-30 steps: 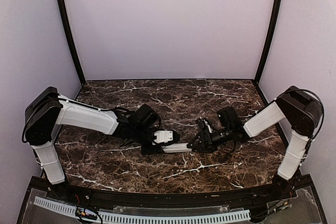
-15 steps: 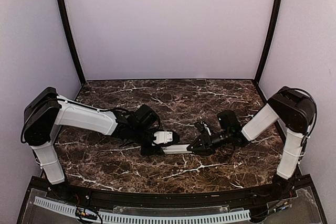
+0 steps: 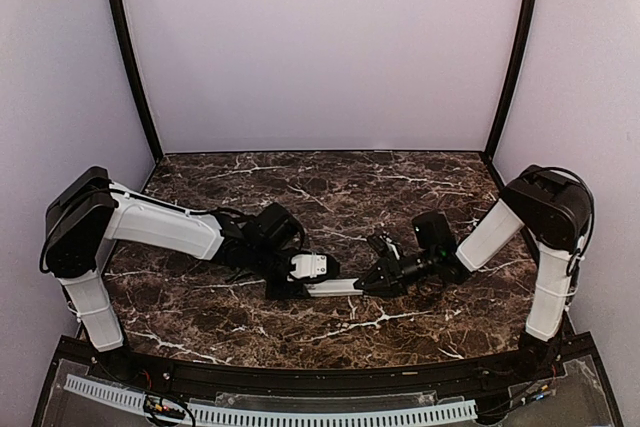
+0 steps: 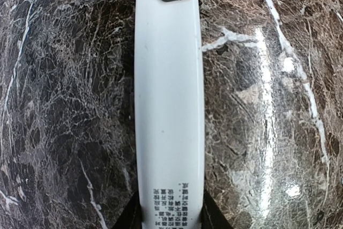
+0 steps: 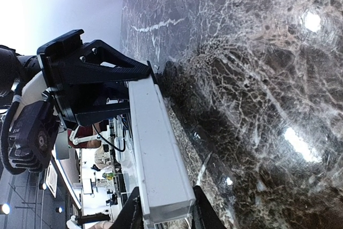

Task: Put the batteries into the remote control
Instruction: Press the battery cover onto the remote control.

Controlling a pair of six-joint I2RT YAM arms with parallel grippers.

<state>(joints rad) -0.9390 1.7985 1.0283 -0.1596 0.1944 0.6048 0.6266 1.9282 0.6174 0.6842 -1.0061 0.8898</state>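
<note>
1. Remote control (image 3: 335, 287), a slim white rectangular plastic bar, was pinched at opposite ends between the left claw (image 3: 298, 287) and right claw (image 3: 371, 285).
2. No blue batteries showed; loading seemed not yet done.

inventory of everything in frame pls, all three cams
remote control: 1, white, mid-table, its ends between the two grippers
batteries: 0 visible in any view
table: 1, dark brown marble with white veins, under everything
walls: pale lilac-white, back and both sides
corner posts: 2, black, at the rear corners
perforated strip: 1, white, along the near edge
left arm: 1, white and black, reaching in from the left
right arm: 1, white and black, reaching in from the right
left gripper: 1, black, shut on one end of the remote
right gripper: 1, black, shut on the other end
</note>
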